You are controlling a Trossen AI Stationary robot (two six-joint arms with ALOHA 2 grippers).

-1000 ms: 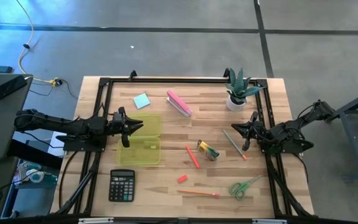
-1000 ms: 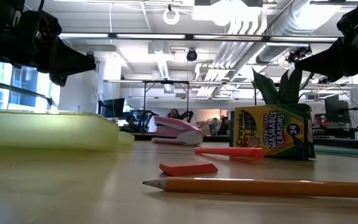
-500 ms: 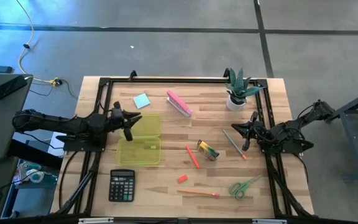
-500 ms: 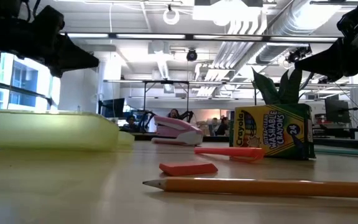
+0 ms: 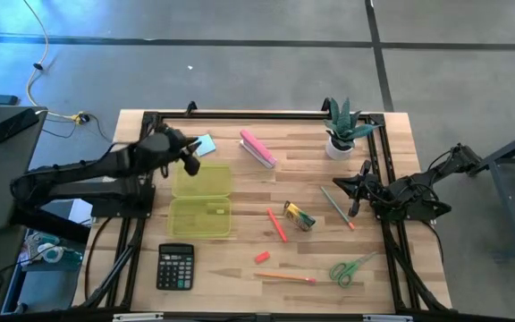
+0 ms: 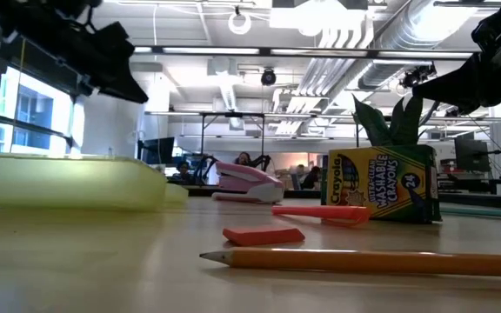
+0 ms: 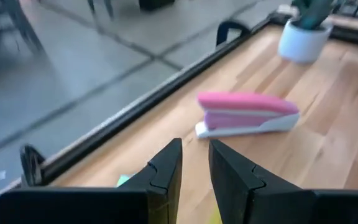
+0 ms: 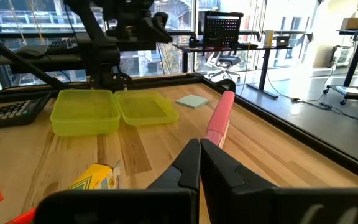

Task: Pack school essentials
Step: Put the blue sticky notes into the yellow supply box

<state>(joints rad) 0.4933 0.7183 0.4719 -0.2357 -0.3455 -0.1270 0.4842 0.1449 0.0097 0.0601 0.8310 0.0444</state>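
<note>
Left gripper (image 5: 189, 158): fingers slightly apart, empty, beside note pad (image 5: 205, 144)
Right gripper (image 5: 354, 192): closed, empty
Pencils (image 5: 285, 277): two
Scissors (image 5: 351, 267): one

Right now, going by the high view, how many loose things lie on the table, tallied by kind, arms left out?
Pencils: 2 (orange one, teal one)
Marker: 1
Eraser: 1
Crayon box: 1
Scissors: 1
Note pad: 1
Stapler: 1
Calculator: 1
Open yellow-green case: 1
Potted plant: 1
Total: 11
</note>
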